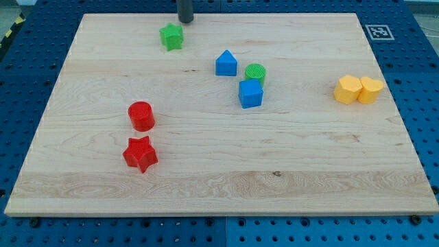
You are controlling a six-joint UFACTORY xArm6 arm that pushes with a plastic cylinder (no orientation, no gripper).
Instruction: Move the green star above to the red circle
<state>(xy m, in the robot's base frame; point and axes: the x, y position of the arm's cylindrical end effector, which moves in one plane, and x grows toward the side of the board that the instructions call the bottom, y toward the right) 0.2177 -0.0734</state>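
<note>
Green star (171, 36) — small moulded block, sitting flat near the board's (219, 185) top edge, left of centre. Judged light, rigid and hard-surfaced; likely to slide easily on the smooth wood and to spin if struck on a point, not in a notch or flat flank. No grasp possible: contact is a push only, best placed on the side facing away from the goal, in line with its centre.

My tip (186, 20) — bare rod end, nothing held or clamped, resting just up and right of the green star, close but apparently not touching.

Red circle (141, 116) — goal marker, lower left of the star, well apart from it; the star is to end just above it.

Red star (140, 154) — just below the red circle.

Blue house block (226, 63), green circle (255, 73), blue cube (250, 93) — cluster right of centre, off the likely path.

Two yellow blocks (359, 90) — touching, far right.
</note>
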